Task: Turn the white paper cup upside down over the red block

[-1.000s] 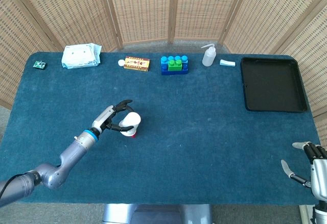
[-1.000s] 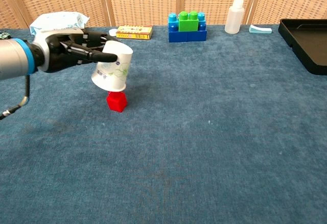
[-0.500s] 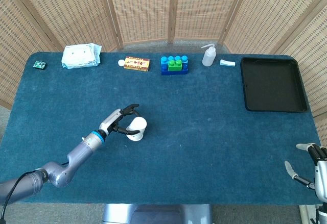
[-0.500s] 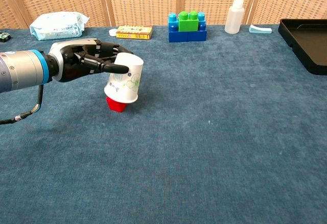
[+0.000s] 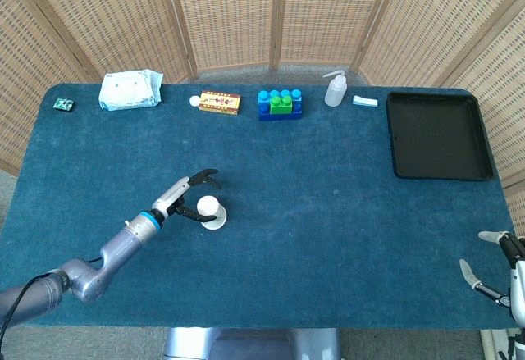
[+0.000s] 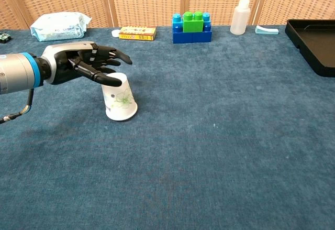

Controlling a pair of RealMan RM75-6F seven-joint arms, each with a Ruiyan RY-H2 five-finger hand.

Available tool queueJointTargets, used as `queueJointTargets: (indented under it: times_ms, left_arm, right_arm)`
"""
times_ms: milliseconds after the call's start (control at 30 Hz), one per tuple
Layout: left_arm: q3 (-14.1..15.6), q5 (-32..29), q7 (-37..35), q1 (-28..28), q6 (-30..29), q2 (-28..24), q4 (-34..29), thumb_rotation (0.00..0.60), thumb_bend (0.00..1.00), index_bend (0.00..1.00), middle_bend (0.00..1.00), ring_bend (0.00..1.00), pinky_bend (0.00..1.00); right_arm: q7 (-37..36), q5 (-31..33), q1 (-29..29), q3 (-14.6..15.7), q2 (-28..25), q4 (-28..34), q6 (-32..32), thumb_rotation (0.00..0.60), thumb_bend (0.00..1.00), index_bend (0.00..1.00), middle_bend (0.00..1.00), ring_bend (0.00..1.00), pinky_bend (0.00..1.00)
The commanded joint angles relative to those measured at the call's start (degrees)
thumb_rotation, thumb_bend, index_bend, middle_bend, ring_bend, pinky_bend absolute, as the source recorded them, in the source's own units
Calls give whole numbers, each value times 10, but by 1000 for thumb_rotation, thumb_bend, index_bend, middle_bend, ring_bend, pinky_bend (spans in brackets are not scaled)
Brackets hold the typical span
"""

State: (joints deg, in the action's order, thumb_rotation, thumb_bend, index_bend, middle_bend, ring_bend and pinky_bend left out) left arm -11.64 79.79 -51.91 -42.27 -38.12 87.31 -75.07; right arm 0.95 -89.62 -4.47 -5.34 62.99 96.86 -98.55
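The white paper cup (image 5: 210,211) (image 6: 119,100) stands upside down on the blue table cloth, left of centre. No red block shows in either view; the cup stands where the block was. My left hand (image 5: 190,194) (image 6: 84,62) hovers just left of and above the cup with its fingers spread. Its lower fingertips (image 6: 109,81) touch the cup's upturned base, and it holds nothing. My right hand (image 5: 507,263) shows only in the head view, at the near right corner, fingers apart and empty.
Along the far edge lie a tissue pack (image 5: 130,89), a small yellow box (image 5: 219,102), a blue and green block stack (image 5: 280,103) and a squeeze bottle (image 5: 335,89). A black tray (image 5: 439,134) sits at the far right.
My left hand lowered the tilted cup over the red block until it stood flat and hid the block. Its fingers then spread off the cup. The right hand barely moved.
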Motion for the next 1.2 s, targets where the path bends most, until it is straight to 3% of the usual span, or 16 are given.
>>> queueJointTargets:
  times_ms: [33, 233, 367, 567, 700, 967, 1200]
  left_arm:
    - [4, -4, 20, 2, -13, -4, 1, 503, 133, 169, 28, 0, 22]
    - [4, -2, 53, 10, -45, -25, -16, 495, 129, 106, 22, 0, 22]
    - [14, -2, 141, 23, -79, -57, -43, 499, 137, 106, 22, 0, 22]
    - [28, -32, 302, 66, -144, -129, -129, 500, 230, 106, 22, 0, 22]
    - [43, -46, 374, 102, -191, -174, -190, 500, 236, 106, 22, 0, 22]
    - [113, 17, 445, 228, -366, -227, -273, 506, 236, 109, 35, 0, 22]
    - [162, 72, 455, 320, -477, -238, -273, 505, 236, 115, 48, 0, 22]
  right_arm:
    - [1, -1, 1, 0, 0, 1, 1, 352, 332, 361, 409, 372, 392]
    - [8, -2, 4, 2, -2, 8, 9, 355, 331, 361, 409, 371, 390]
    - [17, 0, 9, 3, -8, 16, 23, 354, 331, 361, 408, 370, 389]
    - [34, 14, 18, -1, -10, 25, 41, 357, 331, 362, 409, 367, 386]
    - [50, 22, 22, -5, -3, 21, 46, 356, 331, 364, 409, 360, 380]
    - [80, 19, 37, 0, 12, 15, 70, 363, 331, 367, 400, 352, 364]
    - [99, 20, 46, 11, 11, 28, 96, 358, 331, 367, 387, 344, 346]
